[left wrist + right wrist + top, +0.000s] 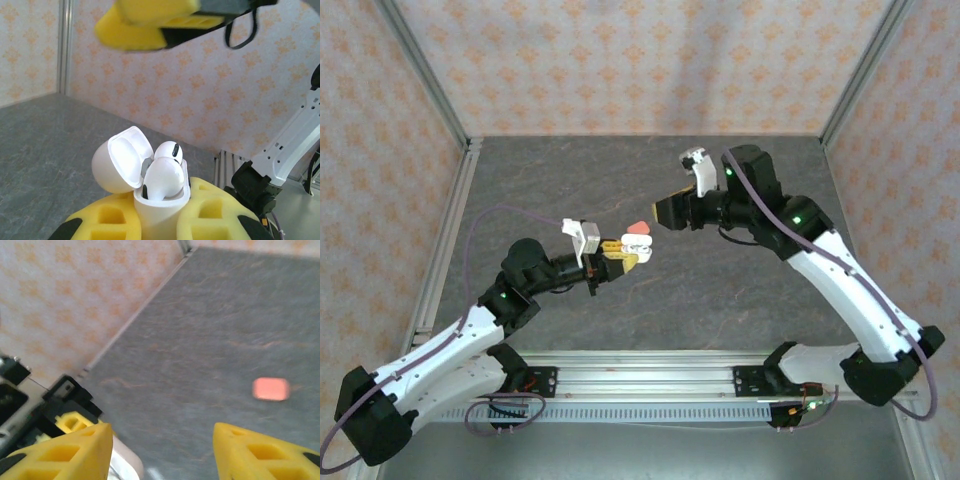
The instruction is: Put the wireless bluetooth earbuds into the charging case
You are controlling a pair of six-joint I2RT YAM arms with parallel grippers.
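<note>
As seen from overhead, the left tool (pixel 620 255) is clamped on a white pebble-shaped plastic charging case (pixel 628 245), held above the dark grey stone-patterned tabletop (pixel 570 180). The right tool (pixel 665 212) hangs close by, pointing towards it. A pinkish-red pebble-shaped case (pixel 638 229) lies between the two tools.

From the left wrist camera, the white case (pixel 160 212) stands upright, pinched between the left tool's yellow ribbed fingers (pixel 100 220). Its rounded hinged lid (pixel 122 160) is swung open to the left. Two glossy white wireless earbuds (pixel 164 177) sit side by side in the case, their rounded heads rising above its rim. A blurred yellow finger (pixel 145 25) of the right tool hangs at the top of the view.

From the right wrist camera, the right tool (pixel 165 450) is open, its yellow fingers (pixel 65 450) wide apart with nothing between them. The pinkish-red case (pixel 271 389), blurred, rests on the tabletop (pixel 210 330) beyond the right-hand finger. At lower left, the left tool (pixel 75 422) shows with an edge of the white case (pixel 127 462) beside it.
</note>
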